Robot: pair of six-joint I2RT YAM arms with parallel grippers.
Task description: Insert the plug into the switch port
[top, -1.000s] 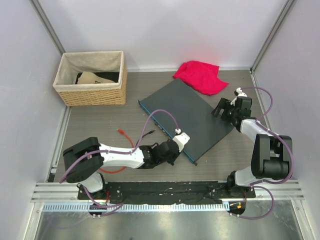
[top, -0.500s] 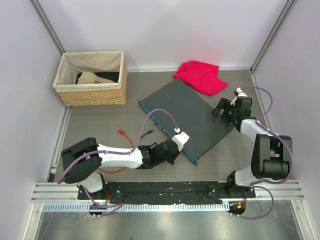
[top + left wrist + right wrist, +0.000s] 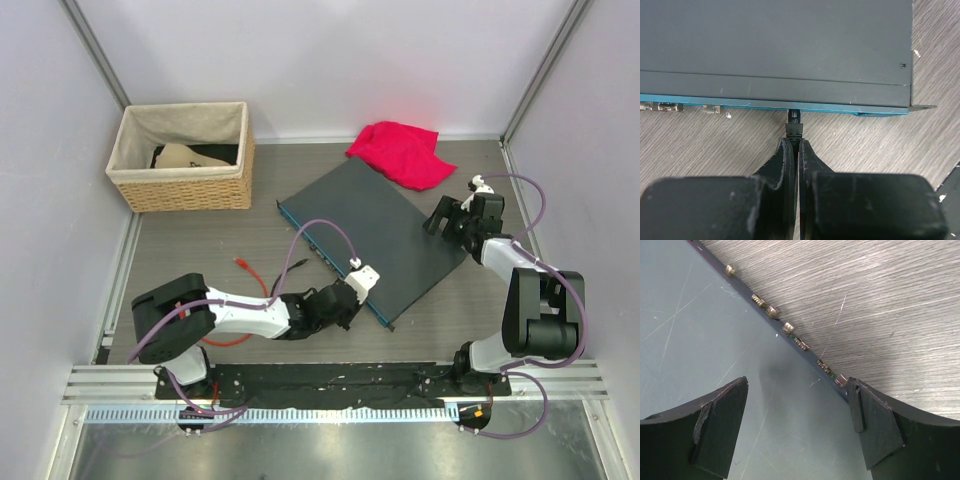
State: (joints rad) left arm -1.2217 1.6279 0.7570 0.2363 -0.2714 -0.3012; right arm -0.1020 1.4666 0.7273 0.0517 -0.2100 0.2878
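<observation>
- far left, the woven basket [image 3: 180,160] stands well apart from the work, and we leave it out.
- a red cable [image 3: 243,266] lies loose on the table, under the left arm.
- the left gripper [image 3: 795,146] is pinched narrow on the plug [image 3: 794,125], holding it by the rear boot. the nose sticks out past the fingertips.
- we judge the plug to be light, stiff plastic with a thin latch that would snap if levered. the boot is the right place to hold it, close behind the nose, so it can't pivot.
- the plug's cable is hidden between the fingers. we expect it to be limp and no help in pushing.
- the plug's nose sits at the mouth of a switch port [image 3: 794,114] in the teal front face [image 3: 740,102], near the switch's near right corner. we cannot tell if it is fully seated.
- the switch [image 3: 375,225] looks heavy and rigid, but it could skid on the smooth wood under a push.
- a red cloth [image 3: 402,152] lies at the switch's far corner.
- the right gripper [image 3: 796,390] stands wide over the switch's right edge, gripping nothing.
</observation>
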